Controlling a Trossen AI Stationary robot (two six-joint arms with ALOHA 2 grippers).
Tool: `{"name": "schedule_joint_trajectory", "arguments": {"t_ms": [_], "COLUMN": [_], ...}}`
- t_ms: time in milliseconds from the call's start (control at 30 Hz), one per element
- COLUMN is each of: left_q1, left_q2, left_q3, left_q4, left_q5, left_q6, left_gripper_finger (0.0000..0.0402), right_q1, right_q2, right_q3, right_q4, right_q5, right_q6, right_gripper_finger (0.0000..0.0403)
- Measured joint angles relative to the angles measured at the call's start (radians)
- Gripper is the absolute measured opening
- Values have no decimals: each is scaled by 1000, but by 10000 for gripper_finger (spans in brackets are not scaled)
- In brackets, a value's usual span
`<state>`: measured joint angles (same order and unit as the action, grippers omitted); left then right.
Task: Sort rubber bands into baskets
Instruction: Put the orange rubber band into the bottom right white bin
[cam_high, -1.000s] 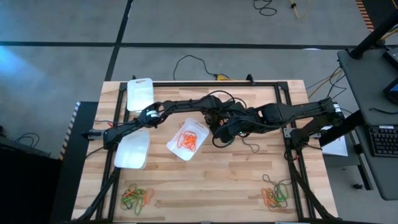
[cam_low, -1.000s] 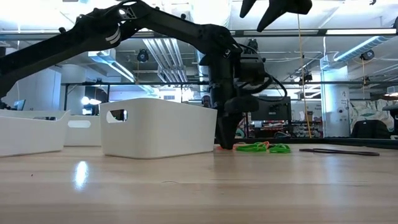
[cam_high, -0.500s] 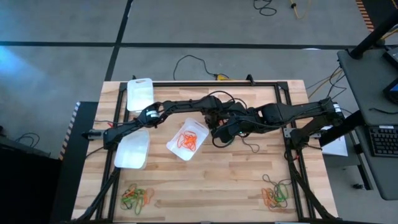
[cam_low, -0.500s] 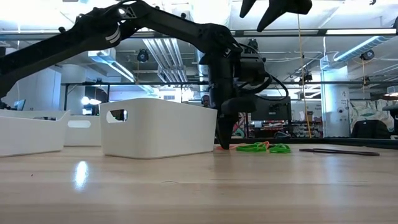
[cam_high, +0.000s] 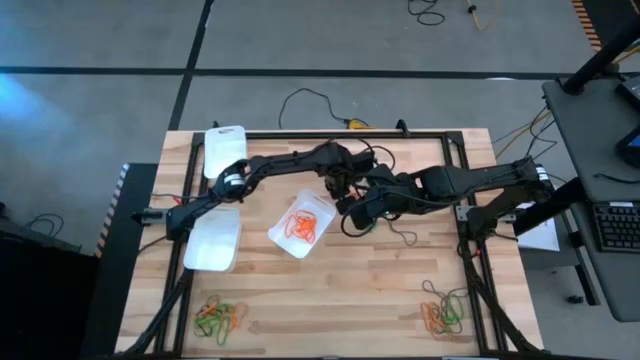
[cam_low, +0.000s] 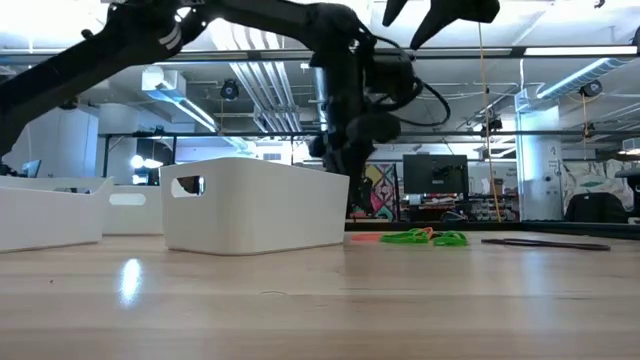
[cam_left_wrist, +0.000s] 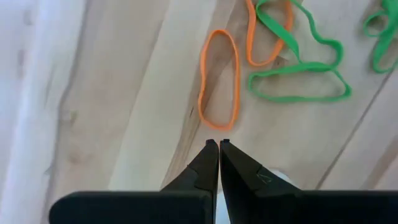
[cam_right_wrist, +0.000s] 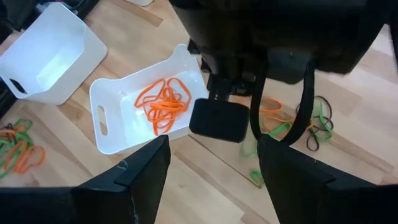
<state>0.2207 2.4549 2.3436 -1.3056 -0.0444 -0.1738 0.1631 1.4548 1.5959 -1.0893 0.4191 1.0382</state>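
Note:
My left gripper (cam_left_wrist: 217, 144) is shut and empty. It hangs above an orange rubber band (cam_left_wrist: 219, 81) that lies flat on the table beside green rubber bands (cam_left_wrist: 298, 74). In the high view it (cam_high: 337, 186) is just beyond the middle basket (cam_high: 300, 222), which holds several orange bands. In the low view it (cam_low: 351, 200) is clear of the table, with green and orange bands (cam_low: 425, 237) lying to its right. My right gripper (cam_right_wrist: 211, 180) is open and empty, high above the table (cam_high: 350, 214), and looks down on the same basket (cam_right_wrist: 149, 106).
Two more white baskets stand at the far left (cam_high: 225, 150) and the left (cam_high: 213, 240). Mixed piles of bands lie near the front left (cam_high: 220, 315) and the front right (cam_high: 445, 312). Black cables (cam_high: 400, 235) trail across the table's middle. The two arms cross closely there.
My left gripper has risen from the table top beside the middle basket and gone a little toward the far edge, and has closed. The bands on the table have stayed where they were.

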Motion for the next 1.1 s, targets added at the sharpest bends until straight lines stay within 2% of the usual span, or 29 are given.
{"name": "schedule_joint_trajectory", "arguments": {"t_ms": [267, 600, 800, 967, 1033, 1100], "left_q1": [0, 25, 36, 35, 35, 30], "left_q2": [16, 80, 119, 124, 124, 128], "left_q3": [0, -3, -3, -2, -2, -2], "left_q4": [46, 102, 102, 101, 101, 103], "left_q5": [8, 2, 2, 6, 66, 78], "left_q6": [-24, -97, -98, -70, -68, -67], "left_gripper_finger": [4, 78, 105, 106, 96, 78], "right_q1": [0, 0, 0, 0, 0, 0], "right_q2": [0, 0, 0, 0, 0, 0], "right_q3": [0, 0, 0, 0, 0, 0], "right_q4": [4, 18, 26, 26, 26, 26], "right_q5": [0, 0, 0, 0, 0, 0], "right_q6": [-1, -1, 0, 0, 0, -1], "right_gripper_finger": [233, 233, 233, 233, 233, 233]}}
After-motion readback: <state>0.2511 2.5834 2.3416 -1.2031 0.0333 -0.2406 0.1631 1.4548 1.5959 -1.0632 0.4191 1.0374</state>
